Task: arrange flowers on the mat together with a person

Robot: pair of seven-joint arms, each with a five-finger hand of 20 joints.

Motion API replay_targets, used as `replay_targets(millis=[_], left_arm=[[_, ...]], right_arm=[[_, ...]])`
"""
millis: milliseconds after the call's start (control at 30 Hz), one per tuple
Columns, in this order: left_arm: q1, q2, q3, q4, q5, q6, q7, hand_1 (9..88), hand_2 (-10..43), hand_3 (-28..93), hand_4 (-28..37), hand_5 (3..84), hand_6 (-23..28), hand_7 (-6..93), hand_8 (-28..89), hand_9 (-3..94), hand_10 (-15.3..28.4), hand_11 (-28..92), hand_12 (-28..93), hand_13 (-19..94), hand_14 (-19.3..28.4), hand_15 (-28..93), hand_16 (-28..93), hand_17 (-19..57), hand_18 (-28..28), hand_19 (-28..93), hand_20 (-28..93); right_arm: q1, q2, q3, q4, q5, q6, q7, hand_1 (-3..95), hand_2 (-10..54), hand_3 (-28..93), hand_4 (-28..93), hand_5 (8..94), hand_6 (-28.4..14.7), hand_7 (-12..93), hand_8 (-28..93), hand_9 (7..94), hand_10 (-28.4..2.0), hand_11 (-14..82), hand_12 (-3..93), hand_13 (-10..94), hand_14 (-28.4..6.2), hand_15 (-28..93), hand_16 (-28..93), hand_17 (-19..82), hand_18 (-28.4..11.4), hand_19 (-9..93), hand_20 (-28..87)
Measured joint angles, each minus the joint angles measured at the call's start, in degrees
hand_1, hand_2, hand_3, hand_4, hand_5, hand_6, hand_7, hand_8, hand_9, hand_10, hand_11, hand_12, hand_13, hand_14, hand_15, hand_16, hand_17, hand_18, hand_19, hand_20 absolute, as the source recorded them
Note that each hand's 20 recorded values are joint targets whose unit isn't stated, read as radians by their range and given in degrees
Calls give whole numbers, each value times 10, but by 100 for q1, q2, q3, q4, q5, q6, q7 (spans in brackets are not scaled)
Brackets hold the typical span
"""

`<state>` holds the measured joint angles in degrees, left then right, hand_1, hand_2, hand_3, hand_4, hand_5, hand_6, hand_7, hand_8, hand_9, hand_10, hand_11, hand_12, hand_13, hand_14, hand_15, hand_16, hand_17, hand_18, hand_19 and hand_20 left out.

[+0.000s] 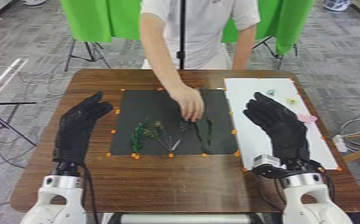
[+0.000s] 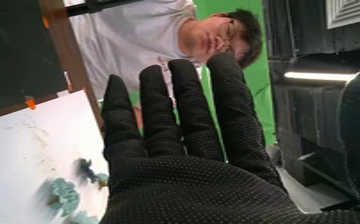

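In the head view my left hand (image 1: 77,131) is open over the table left of the dark mat (image 1: 141,106). My right hand (image 1: 279,126) is open above the white sheet (image 1: 247,90); in the right wrist view this hand (image 2: 194,185) has straight fingers and holds nothing. Green stems (image 1: 139,136) lie on the mat's left part, pale-stemmed sprigs (image 1: 163,138) near its middle and long dark green stems (image 1: 207,132) to their right. A person's hand (image 1: 189,102) reaches down to the mat among the stems. A pink flower (image 1: 307,118) and small pale flowers (image 1: 291,101) are on the white sheet.
The brown table (image 1: 181,182) holds both mat and sheet, with orange tape (image 1: 136,156) along their edges. The person sits at the far edge behind a thin dark pole (image 1: 182,35). Green cloth (image 1: 96,20) hangs farther back.
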<state>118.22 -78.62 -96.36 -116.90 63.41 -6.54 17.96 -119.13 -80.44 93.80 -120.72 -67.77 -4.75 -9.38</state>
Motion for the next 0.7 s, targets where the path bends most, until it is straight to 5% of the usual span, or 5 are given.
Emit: replay_targets(millis=[467,700], left_arm=[[-77,13,2,42,3,-24,14,233,-63,675,-194,483,44,113,-46,470,137,172,163,357,189,188,51,26,142,67,170],[-70,14,-6,41,3,-24,10,234,-62,674,-194,483,45,113,-45,470,137,171,164,358,188,187,51,26,142,67,170]], right_arm=[[81,15,-42,36,-57,-10,-10,145,-60,757,-159,500,-16,101,-77,465,-147,59,162,347,-132,110,192,203,-147,82,309],[114,83,-43,2,-611,210,-21,240,-84,729,-154,514,-19,131,-83,515,-145,80,181,477,-133,153,233,241,-140,286,406]])
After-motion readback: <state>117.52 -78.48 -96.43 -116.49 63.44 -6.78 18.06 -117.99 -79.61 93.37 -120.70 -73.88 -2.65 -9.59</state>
